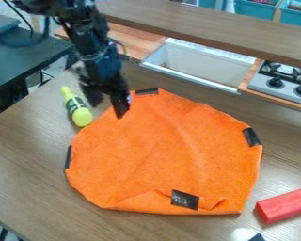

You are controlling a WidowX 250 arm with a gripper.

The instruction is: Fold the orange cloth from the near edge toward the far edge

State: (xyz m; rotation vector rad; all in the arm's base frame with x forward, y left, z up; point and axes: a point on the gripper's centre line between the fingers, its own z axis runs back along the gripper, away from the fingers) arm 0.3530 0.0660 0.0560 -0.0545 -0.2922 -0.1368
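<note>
Hanging open at the upper-left edge of the orange cloth [159, 150], the gripper [107, 110] holds nothing. Sideways drift could roll the bottle [79, 112] beside the cloth.

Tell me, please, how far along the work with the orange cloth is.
Most of the orange cloth already lies spread out on the table. The hand is at its upper-left edge, open, with nothing visibly held. What seems left is the near edge, which is still puckered and folded beside the black patch.
</note>
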